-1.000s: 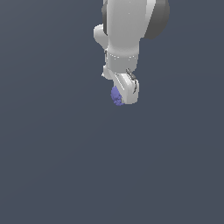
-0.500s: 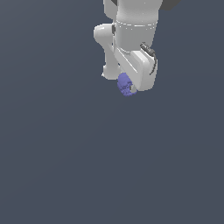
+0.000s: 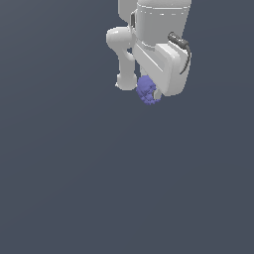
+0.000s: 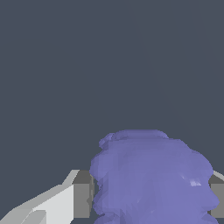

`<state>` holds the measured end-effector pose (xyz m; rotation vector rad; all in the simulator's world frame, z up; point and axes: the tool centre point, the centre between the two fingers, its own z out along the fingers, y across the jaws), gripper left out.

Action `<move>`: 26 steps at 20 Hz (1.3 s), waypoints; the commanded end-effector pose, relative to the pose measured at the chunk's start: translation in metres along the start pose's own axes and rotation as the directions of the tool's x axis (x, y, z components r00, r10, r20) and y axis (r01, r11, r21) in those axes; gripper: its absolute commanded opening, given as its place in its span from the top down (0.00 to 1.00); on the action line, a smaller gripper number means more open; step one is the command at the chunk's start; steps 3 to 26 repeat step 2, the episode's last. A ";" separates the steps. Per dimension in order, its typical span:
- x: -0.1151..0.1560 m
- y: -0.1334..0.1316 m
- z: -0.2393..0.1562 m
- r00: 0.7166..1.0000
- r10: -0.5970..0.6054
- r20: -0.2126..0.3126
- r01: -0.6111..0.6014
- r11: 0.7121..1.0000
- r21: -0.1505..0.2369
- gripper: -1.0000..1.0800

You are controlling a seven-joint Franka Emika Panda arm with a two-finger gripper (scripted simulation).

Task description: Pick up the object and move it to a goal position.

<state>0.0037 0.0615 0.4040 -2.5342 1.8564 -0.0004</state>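
The object (image 3: 147,91) is a small purple-blue bumpy lump, seen just under the white arm in the upper middle of the exterior view. My gripper (image 3: 149,94) is shut on it, and the white hand hides most of the fingers there. In the wrist view the object (image 4: 151,179) fills the space between the two grey finger pads (image 4: 82,194), which press on it from both sides. It hangs above the dark grey floor.
The white arm (image 3: 158,34) comes down from the top edge of the exterior view. A plain dark grey surface (image 3: 99,188) spreads all around, with no other objects showing.
The arm with the lump has swung toward the camera and slightly to the exterior view's right, and looks bigger now. The lump has stayed in the grip throughout.
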 end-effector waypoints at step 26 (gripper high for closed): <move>0.000 -0.001 -0.002 1.000 0.000 0.000 0.000 1.000 0.000 1.00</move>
